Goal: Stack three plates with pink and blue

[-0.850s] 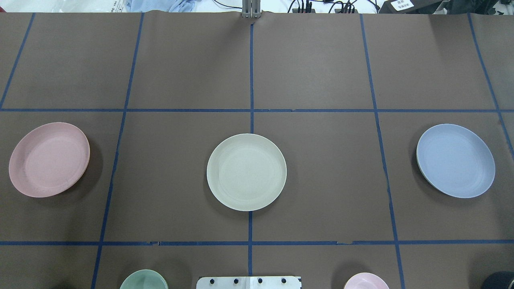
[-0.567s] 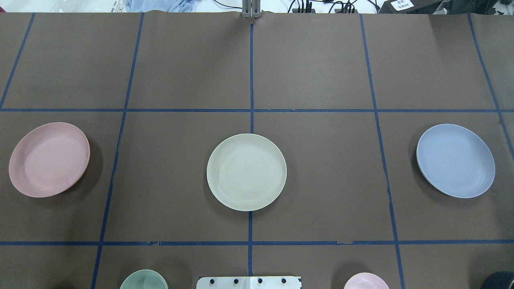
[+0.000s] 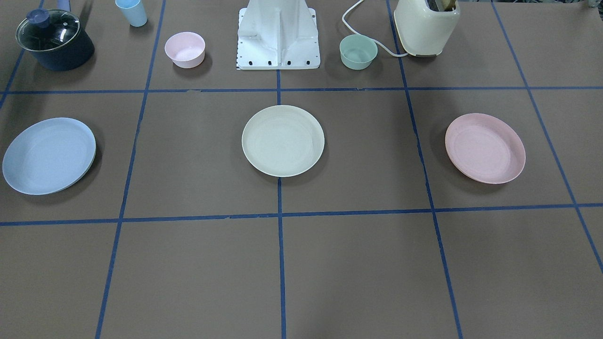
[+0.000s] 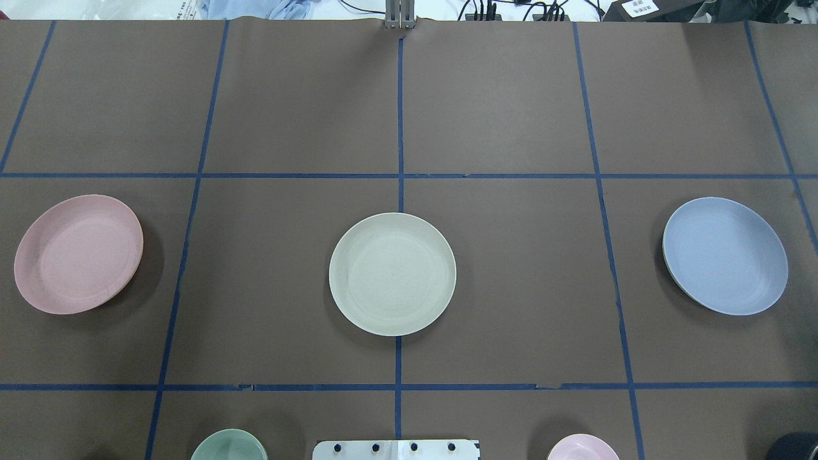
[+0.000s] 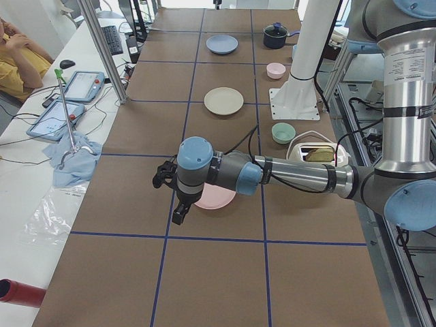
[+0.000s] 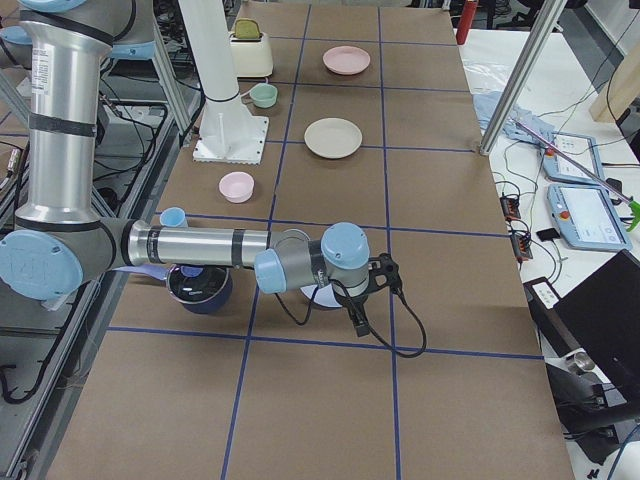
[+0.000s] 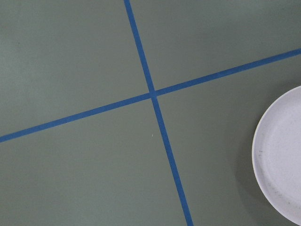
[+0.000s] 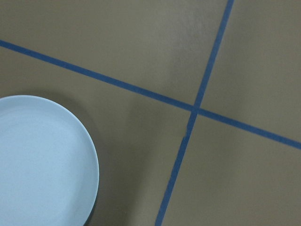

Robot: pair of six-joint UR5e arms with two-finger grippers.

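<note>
Three plates lie in a row on the brown table. The pink plate (image 4: 78, 253) is at the left, the cream-white plate (image 4: 392, 273) in the middle, the blue plate (image 4: 725, 255) at the right. None is stacked. My left gripper (image 5: 178, 212) hangs above the table beside the pink plate (image 5: 216, 198); it is open. My right gripper (image 6: 358, 318) hangs by the blue plate (image 6: 318, 297), which the arm mostly hides; it is open too. The left wrist view shows a plate's edge (image 7: 282, 155), the right wrist view the blue plate (image 8: 42, 160).
Near the robot base (image 3: 278, 35) stand a small pink bowl (image 3: 184, 49), a small green bowl (image 3: 358, 52), a cream toaster (image 3: 426, 26), a dark lidded pot (image 3: 54, 40) and a blue cup (image 3: 132, 12). Blue tape lines grid the table.
</note>
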